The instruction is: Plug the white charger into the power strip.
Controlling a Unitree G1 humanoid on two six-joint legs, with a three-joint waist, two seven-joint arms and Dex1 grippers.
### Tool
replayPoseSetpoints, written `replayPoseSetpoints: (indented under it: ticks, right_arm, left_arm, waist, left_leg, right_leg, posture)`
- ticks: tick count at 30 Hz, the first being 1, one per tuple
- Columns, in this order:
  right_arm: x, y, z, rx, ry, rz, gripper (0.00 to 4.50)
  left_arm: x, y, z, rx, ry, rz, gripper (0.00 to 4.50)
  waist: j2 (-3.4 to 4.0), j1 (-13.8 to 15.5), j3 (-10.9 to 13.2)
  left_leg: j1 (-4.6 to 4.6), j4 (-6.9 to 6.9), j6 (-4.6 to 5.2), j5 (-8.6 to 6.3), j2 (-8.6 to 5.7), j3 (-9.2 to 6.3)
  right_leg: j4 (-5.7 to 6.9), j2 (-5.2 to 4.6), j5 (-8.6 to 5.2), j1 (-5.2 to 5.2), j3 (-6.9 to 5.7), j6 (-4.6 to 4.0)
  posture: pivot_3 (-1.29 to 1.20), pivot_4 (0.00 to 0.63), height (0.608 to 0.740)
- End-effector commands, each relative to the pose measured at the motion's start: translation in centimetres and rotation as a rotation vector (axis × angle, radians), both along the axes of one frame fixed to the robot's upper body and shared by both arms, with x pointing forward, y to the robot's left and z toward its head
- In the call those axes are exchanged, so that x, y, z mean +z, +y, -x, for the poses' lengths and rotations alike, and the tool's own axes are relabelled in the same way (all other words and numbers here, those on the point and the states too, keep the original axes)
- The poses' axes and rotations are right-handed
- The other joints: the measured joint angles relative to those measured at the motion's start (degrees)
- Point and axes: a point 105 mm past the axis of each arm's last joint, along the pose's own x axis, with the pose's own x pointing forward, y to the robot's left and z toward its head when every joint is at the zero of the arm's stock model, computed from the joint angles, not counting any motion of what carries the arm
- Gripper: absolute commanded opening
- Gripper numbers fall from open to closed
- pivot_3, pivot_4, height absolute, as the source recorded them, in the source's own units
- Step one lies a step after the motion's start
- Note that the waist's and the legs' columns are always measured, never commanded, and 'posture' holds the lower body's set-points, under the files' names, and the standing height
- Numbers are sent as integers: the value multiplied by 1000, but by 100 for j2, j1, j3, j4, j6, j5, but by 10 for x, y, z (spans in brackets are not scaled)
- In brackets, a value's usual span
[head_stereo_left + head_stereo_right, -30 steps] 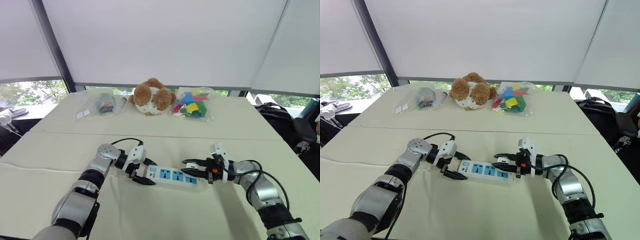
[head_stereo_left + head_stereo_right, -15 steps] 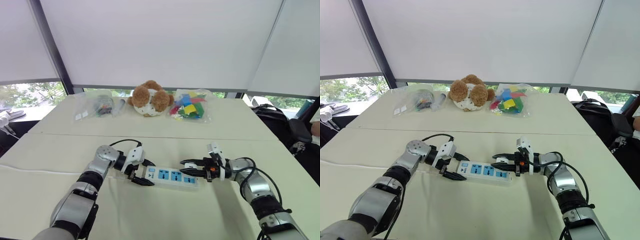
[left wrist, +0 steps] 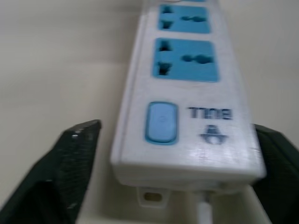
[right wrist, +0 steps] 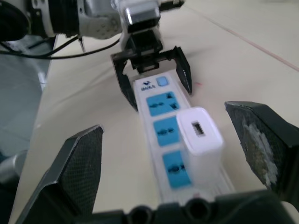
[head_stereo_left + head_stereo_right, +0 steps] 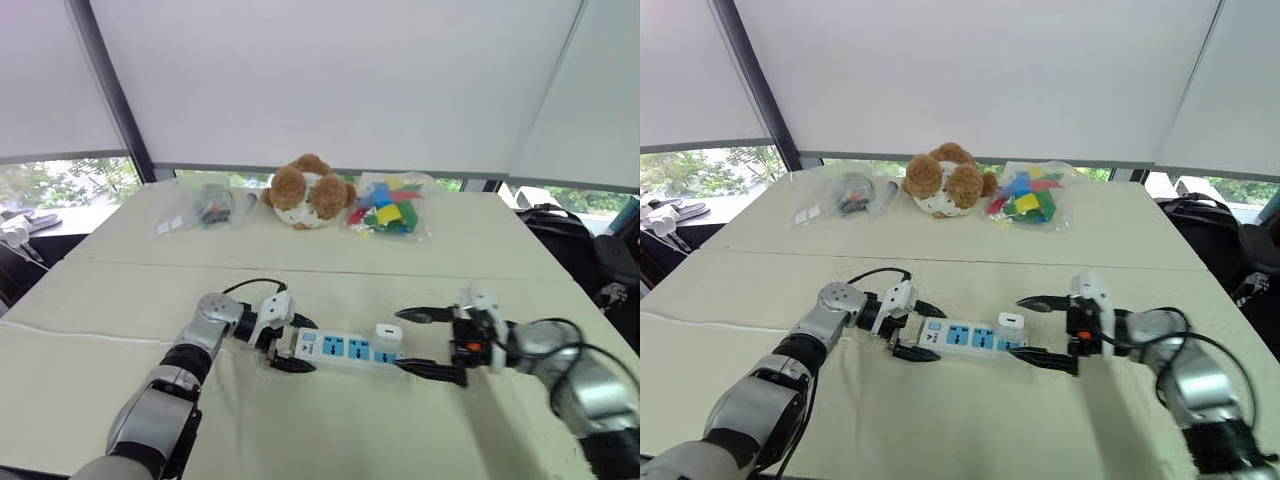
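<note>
From the head views I see the power strip [image 5: 345, 351] lying flat on the cream table [image 5: 300, 420], a long white bar with blue socket faces and a small blue button at its left end. The white charger [image 5: 388, 335] stands upright on the strip's right end, a small white cube seated in the last socket, nothing gripping it. My left gripper [image 5: 284, 345] sits at the strip's button end with its black fingers spread on either side of the bar, released, not pinching it. My right gripper [image 5: 432, 343] is just right of the strip, fingers wide apart, one above and one low near the strip's end, holding nothing. At the far side of the table are a brown teddy bear [image 5: 308, 191], a bag of coloured blocks [image 5: 388, 210] and a clear bag of small items [image 5: 205, 208]. Left wrist view: the strip's end fills the middle, blue button [image 3: 161, 122], grey printed logo beside it, two blue sockets beyond, black fingers [image 3: 60, 163] apart from the white casing on both sides. Right wrist view: the charger [image 4: 201, 135] is close in front, white with a small rectangular port on its top face, plugged into the strip's last blue socket; my open right fingers [image 4: 79, 163] flank it without touching, and the left gripper [image 4: 152, 77] straddles the far end.
</note>
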Motion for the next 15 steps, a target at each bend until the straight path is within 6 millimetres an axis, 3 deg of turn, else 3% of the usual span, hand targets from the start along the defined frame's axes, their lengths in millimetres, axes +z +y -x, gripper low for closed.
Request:
replayPoseSetpoints:
  ticks: [1, 6, 10, 15]
  right_arm:
    - [15, -10, 14, -40, -15, 0, 4500]
    - [10, -29, 29, -162, 55, -7, 4500]
    - [-4, -47, 41, -264, 115, -8, 4500]
    - [-2, -60, 35, -373, 103, -57, 4500]
  left_arm:
    - [18, 2, -8, 46, -31, 69, 4472]
    - [34, 21, -6, 104, -31, 113, 4472]
    - [51, 54, 21, 207, 24, 143, 4472]
    - [71, 82, 34, 423, 85, 220, 4472]
  waist:
    - [-3, -66, 3]
    - [-1, -106, 9]
    - [4, -146, 14]
    - [18, -67, 42]
  left_leg:
    - [-11, 0, 0, 0, 1, -1]
    - [-74, 3, -3, 3, 0, 0]
    - [-74, -13, -3, 3, 24, 1]
    - [-72, -5, -5, 4, 35, 7]
  right_leg:
    - [0, 1, 1, -10, -1, 2]
    - [15, 0, 28, -83, 1, 47]
    - [13, 16, 24, -90, 2, 40]
    - [14, 18, 22, -85, 0, 32]
  posture:
    - [0, 150, 739]
    - [0, 150, 739]
    - [0, 150, 739]
    - [0, 150, 739]
